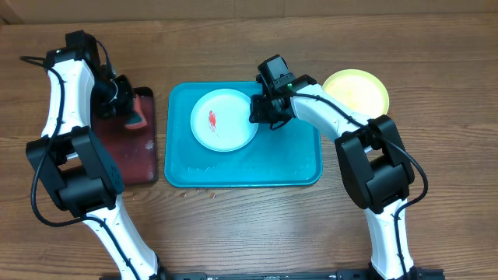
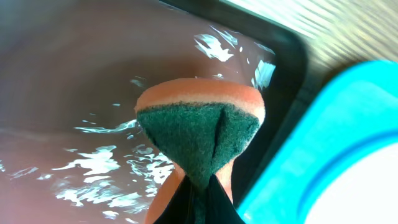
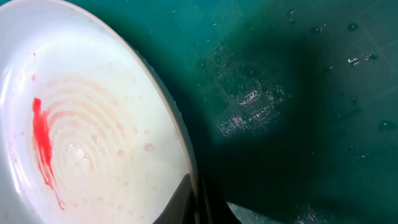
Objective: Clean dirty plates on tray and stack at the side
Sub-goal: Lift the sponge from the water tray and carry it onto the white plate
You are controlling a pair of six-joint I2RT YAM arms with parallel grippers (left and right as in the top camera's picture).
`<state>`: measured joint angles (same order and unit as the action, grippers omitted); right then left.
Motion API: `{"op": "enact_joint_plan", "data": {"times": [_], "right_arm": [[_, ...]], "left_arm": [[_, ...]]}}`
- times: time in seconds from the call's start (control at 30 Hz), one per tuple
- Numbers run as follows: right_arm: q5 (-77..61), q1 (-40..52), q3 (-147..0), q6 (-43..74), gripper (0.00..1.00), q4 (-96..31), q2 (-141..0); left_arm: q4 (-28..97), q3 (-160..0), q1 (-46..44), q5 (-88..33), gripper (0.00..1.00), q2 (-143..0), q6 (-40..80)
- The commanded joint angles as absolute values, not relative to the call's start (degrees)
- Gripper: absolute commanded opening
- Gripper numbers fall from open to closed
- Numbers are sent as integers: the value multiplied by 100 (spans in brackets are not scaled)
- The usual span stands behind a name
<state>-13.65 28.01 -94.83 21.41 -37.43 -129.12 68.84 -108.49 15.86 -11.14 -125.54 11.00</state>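
Observation:
A white plate (image 1: pixel 222 120) with a red smear lies on the turquoise tray (image 1: pixel 299 159). My right gripper (image 1: pixel 259 109) is shut on the plate's right rim; in the right wrist view the plate (image 3: pixel 87 143) fills the left and the rim sits between my fingers (image 3: pixel 198 202). A yellow-green plate (image 1: pixel 358 89) lies on the table right of the tray. My left gripper (image 1: pixel 124 105) is shut on an orange sponge with a green scouring face (image 2: pixel 199 134) over the maroon tray (image 1: pixel 132 152). The mint-blue plate is out of view.
The maroon tray (image 2: pixel 74 93) holds shallow glinting water. The turquoise tray's corner (image 2: pixel 323 137) lies just right of it. Water droplets and wet streaks cover the turquoise tray floor (image 3: pixel 298 93). Wooden table surrounds both trays.

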Motion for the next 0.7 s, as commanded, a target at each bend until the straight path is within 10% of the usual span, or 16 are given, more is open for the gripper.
{"op": "enact_joint_plan", "data": {"times": [0.0,0.2,0.4,0.67], "right_arm": [[-1140,2888,-9376,2163,4,-3839,-13214],[-1092,2888,-9376,2165,4,-3850,-13214],[-985,2888,-9376,2167,4,-3839,-13214],[-751,2888,-9376,2296,4,-3826,-13214]], "left_arm": [[7013,-10973,1610,-2456,4,-12589,130],[7026,-10978,1638,-2228,4,-12532,272],[7085,-10779,1610,565,4,-12532,1415],[7157,-10785,1605,-132,4,-11872,1439]]}}
